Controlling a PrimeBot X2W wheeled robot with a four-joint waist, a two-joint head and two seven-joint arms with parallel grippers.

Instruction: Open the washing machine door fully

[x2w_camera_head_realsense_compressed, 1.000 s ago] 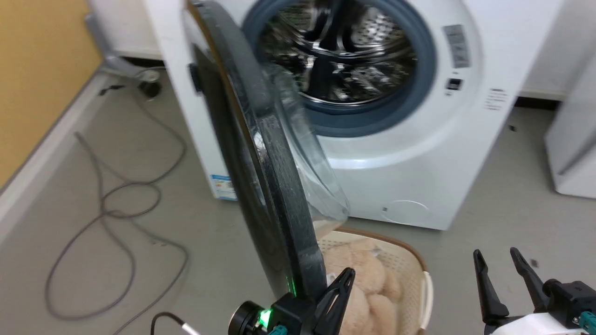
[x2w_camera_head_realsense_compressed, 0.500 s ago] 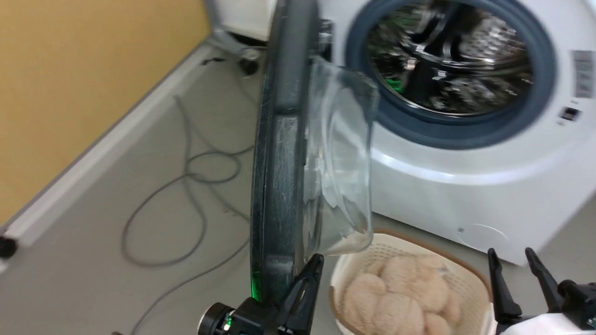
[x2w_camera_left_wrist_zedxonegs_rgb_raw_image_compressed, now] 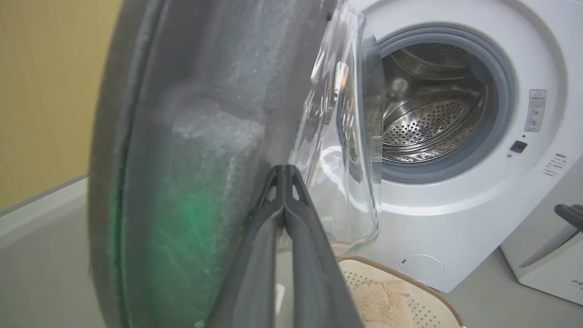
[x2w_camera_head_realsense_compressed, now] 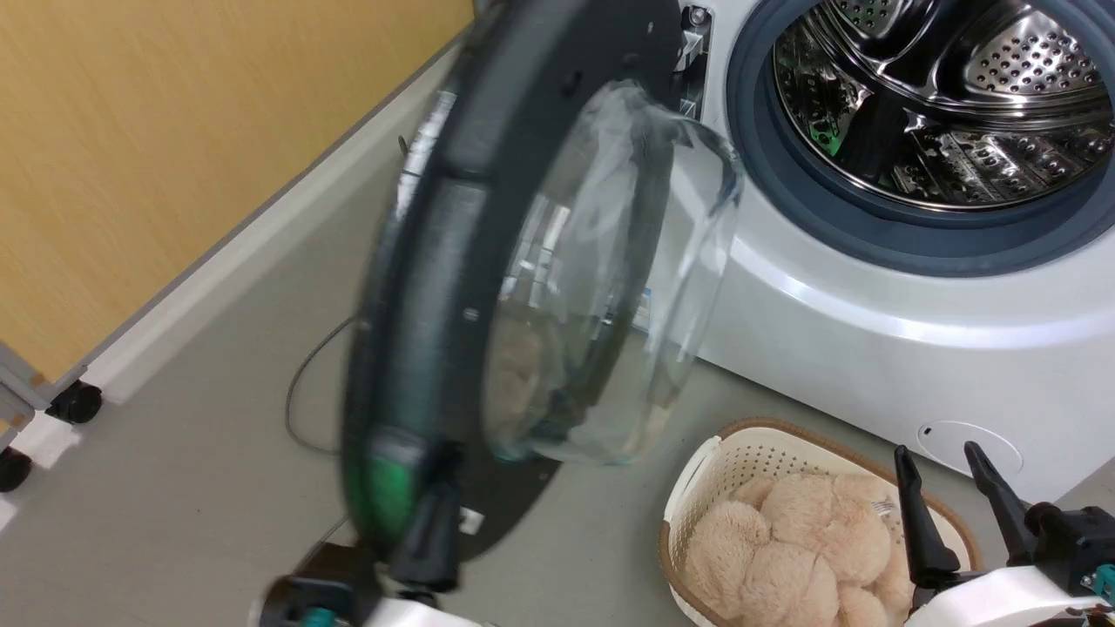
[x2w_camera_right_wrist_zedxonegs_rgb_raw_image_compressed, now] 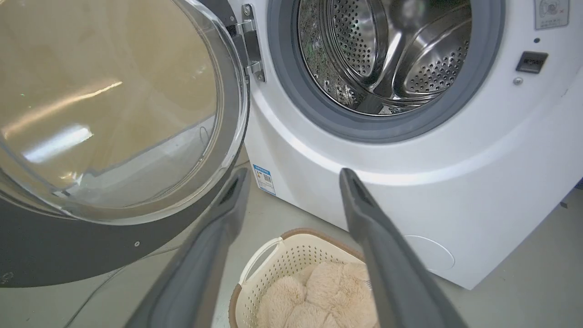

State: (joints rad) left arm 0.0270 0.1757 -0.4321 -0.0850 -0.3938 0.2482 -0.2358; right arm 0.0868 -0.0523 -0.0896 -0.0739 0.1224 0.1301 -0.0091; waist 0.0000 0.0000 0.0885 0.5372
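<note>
Door (x2w_camera_head_realsense_compressed: 435,261), blurred and cut off on top, stands swung out left of the machine (x2w_camera_head_realsense_compressed: 871,348). It was edge-on a moment ago; now its inner face shows. Left gripper (x2w_camera_left_wrist_zedxonegs_rgb_raw_image_compressed: 284,175) sits at its lower rim, fingers pressed together, holding nothing. Basket (x2w_camera_head_realsense_compressed: 692,488) holds beige fluff (x2w_camera_head_realsense_compressed: 801,549). Right gripper (x2w_camera_head_realsense_compressed: 936,453) hangs spread and empty.

Laundry room: washing machine (x2w_camera_head_realsense_compressed: 871,340), perforated basket (x2w_camera_head_realsense_compressed: 690,492), yellow wall (x2w_camera_head_realsense_compressed: 174,131)

The washing machine door (x2w_camera_right_wrist_zedxonegs_rgb_raw_image_compressed: 109,118) hangs open left of the washing machine (x2w_camera_right_wrist_zedxonegs_rgb_raw_image_compressed: 455,191). A basket (x2w_camera_right_wrist_zedxonegs_rgb_raw_image_compressed: 291,262) sits before it. The right gripper (x2w_camera_right_wrist_zedxonegs_rgb_raw_image_compressed: 294,174) gapes
</note>
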